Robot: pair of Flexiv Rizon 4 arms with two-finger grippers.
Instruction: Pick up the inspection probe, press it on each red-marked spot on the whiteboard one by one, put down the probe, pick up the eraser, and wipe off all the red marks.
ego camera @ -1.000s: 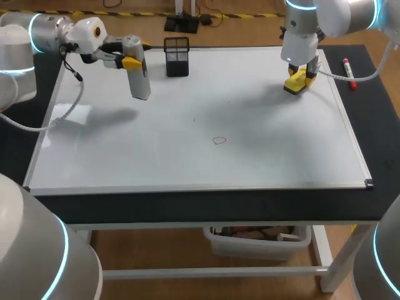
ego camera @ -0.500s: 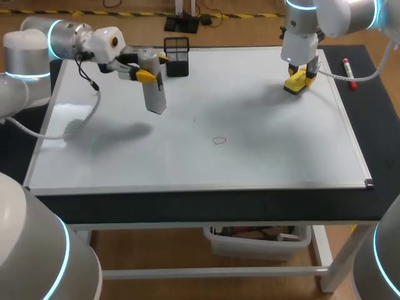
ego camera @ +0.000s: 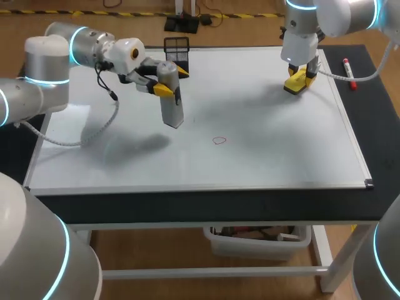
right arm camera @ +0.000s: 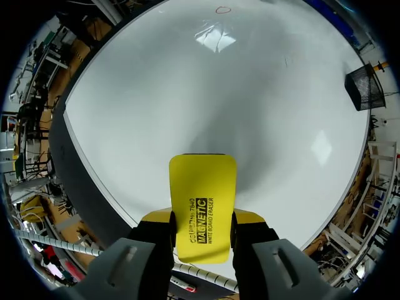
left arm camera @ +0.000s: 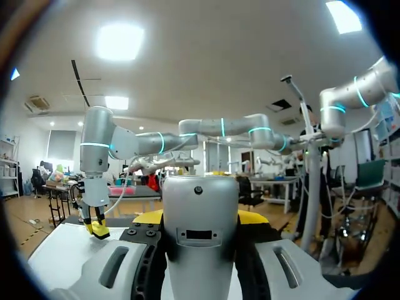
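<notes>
Presently, from left to right:

1. Left gripper (ego camera: pixel 170 80): I am clamping its yellow-tipped fingers from both sides on the upper body of the inspection probe (ego camera: pixel 172 107). The grey probe is hanging above the whiteboard (ego camera: pixel 112 162), nose down and a little tilted, and is casting a shadow on the board to its left.
2. Black mesh holder (ego camera: pixel 177 47): it is standing upright at the whiteboard's far edge, just behind the probe.
3. Mark (ego camera: pixel 219 140): a small drawn loop is sitting near the board's middle, right of the probe and apart from it.
4. Right gripper (ego camera: pixel 301 74): I am squeezing the yellow eraser (ego camera: pixel 292 86) between both fingers, low at the board's far right part; I cannot tell whether it is touching the surface.
5. Red marker (ego camera: pixel 349 73): it is lying on the black tabletop beyond the board's right edge.
</notes>
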